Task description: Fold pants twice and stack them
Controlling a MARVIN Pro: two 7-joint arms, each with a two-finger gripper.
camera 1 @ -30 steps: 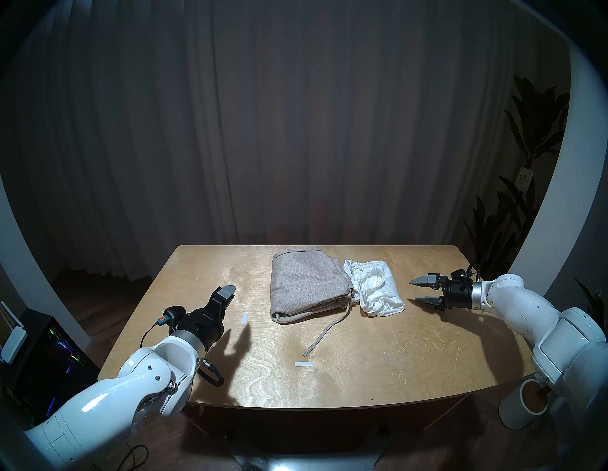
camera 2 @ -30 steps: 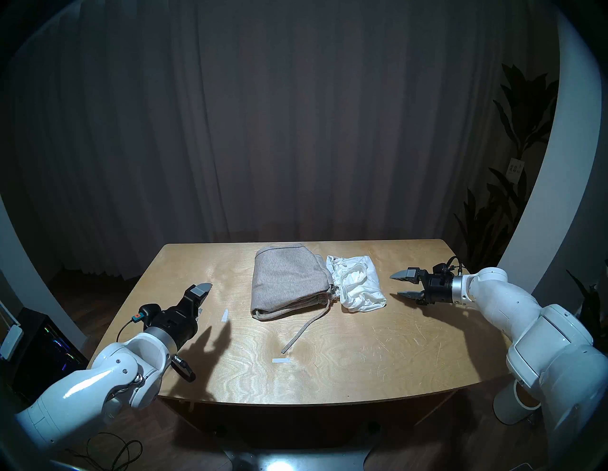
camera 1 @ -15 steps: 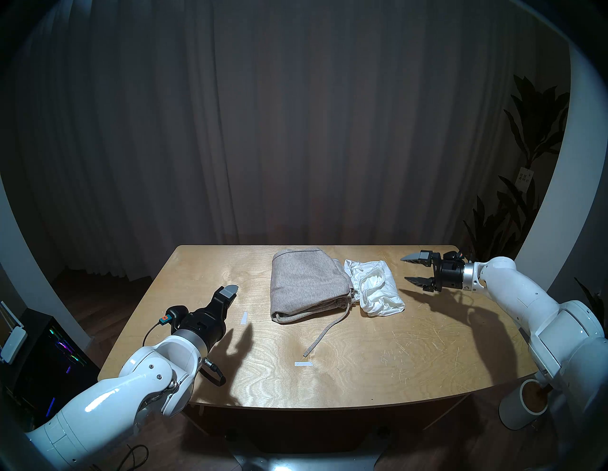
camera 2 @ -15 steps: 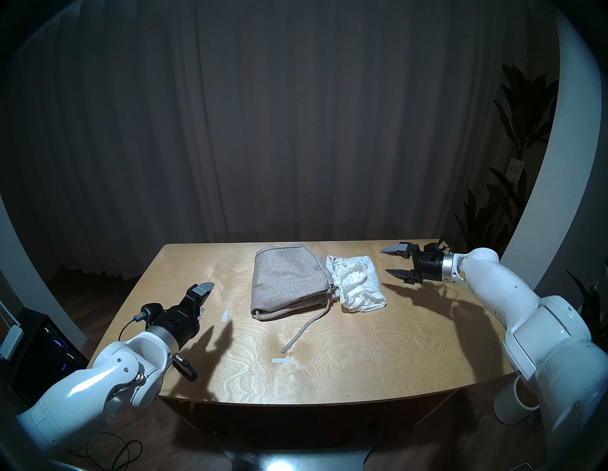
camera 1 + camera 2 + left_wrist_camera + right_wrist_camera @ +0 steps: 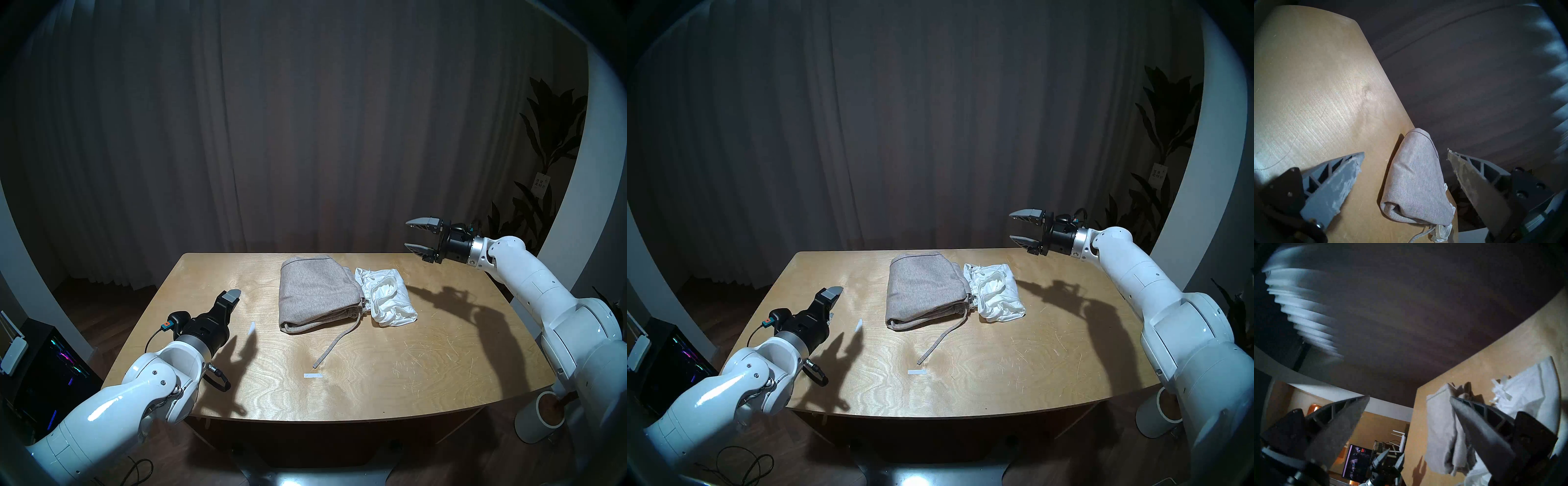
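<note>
The right claw [image 5: 414, 235] hangs up in the air over the right side of the worktop [image 5: 373, 380], near the far edge. Its two fingers are spread wide, and there is nothing between them. The left claw [image 5: 228, 303] floats low over the left side of the worktop. It is wide open too, and it holds nothing.

Between the two arms, near the far edge, lie the clothes. The grey-beige pants [image 5: 317, 292] are folded into a thick, neat bundle. Their long drawstring [image 5: 334, 344] trails out toward the near side. Just to the right, touching them, sit the white shorts [image 5: 390, 298]. They look bunched up and wrinkly, more scrunched than folded.

So I think the grey pants are done. The shorts may still need smoothing. The two lie side by side, not one on top of the other, so the stacking is still left to do.
</note>
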